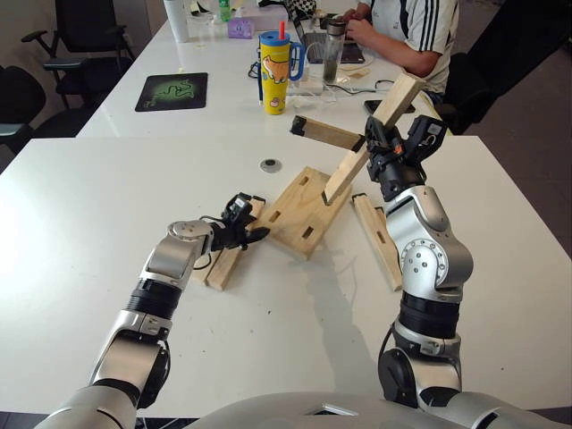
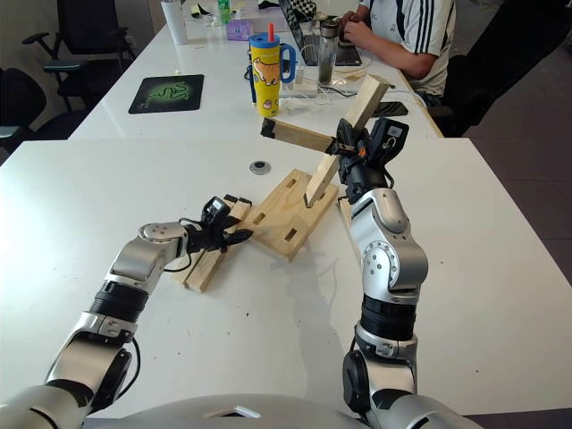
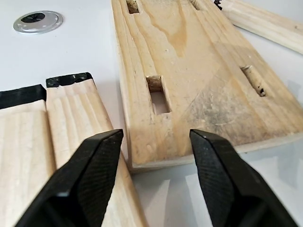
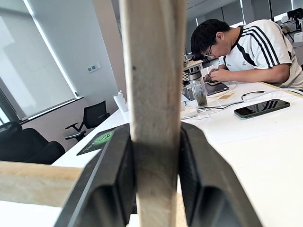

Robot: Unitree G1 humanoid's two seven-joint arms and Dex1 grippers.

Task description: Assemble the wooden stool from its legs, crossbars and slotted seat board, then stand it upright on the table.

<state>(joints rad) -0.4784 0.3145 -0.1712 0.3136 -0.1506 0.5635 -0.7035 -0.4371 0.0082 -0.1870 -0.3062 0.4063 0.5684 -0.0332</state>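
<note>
Because the seat board [image 1: 299, 210] is a thick, stiff slab lying slots-up mid-table [image 1: 89, 206], it should not flex. It may skate on the smooth top if pushed sideways, so its edges look like the place to pinch or brace it. The left gripper [image 3: 156, 137] hovers at the board's near corner with jaws apart, one finger over the pair of legs [image 1: 222, 261] that lies just beside the board.

The right gripper [image 1: 380, 150] is clamped on a leg [image 1: 399, 96] at about mid-length and holds it tilted. The leg's lower end hangs in the air above the board. A crossbar [image 1: 326, 132] juts from this leg toward the robot's left. Both are light and rigid, though that joint may be loose, so I would keep the hold on the leg itself. A spare leg [image 1: 380, 239] lies just right of the board.

On the next table [image 1: 223, 98] stands a lidded cup [image 1: 275, 71] with a straw, its contents hidden. Near it is a clear jar [image 4: 199, 92] holding something dark.
</note>
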